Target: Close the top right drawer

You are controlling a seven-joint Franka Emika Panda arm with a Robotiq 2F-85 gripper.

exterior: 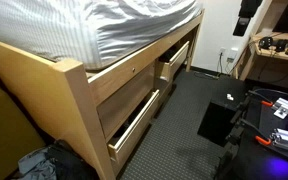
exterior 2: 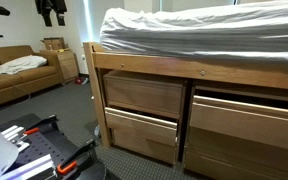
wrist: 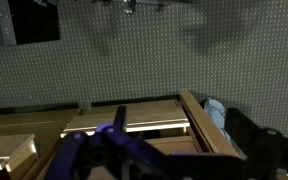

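The top right drawer (exterior 2: 246, 102) is a shallow light-oak drawer in the bed frame (exterior 2: 97, 90). It stands slightly pulled out, with a dark gap above its flat front. In an exterior view it sits at the far end of the bed (exterior: 176, 57). My gripper (exterior 2: 52, 14) hangs high and well away from the bed, open and empty. It also shows at the top edge of an exterior view (exterior: 249, 12). In the wrist view only blurred dark finger shapes (wrist: 134, 160) show at the bottom, above the bed frame's edge.
The long lower drawer (exterior: 134, 125) at the other end is pulled out, showing its pale side (exterior 2: 139, 135) (wrist: 124, 118). Blue cloth (wrist: 214, 115) lies on the carpet by the bed post. A couch (exterior 2: 19, 75) and an equipment table (exterior: 274, 110) stand nearby.
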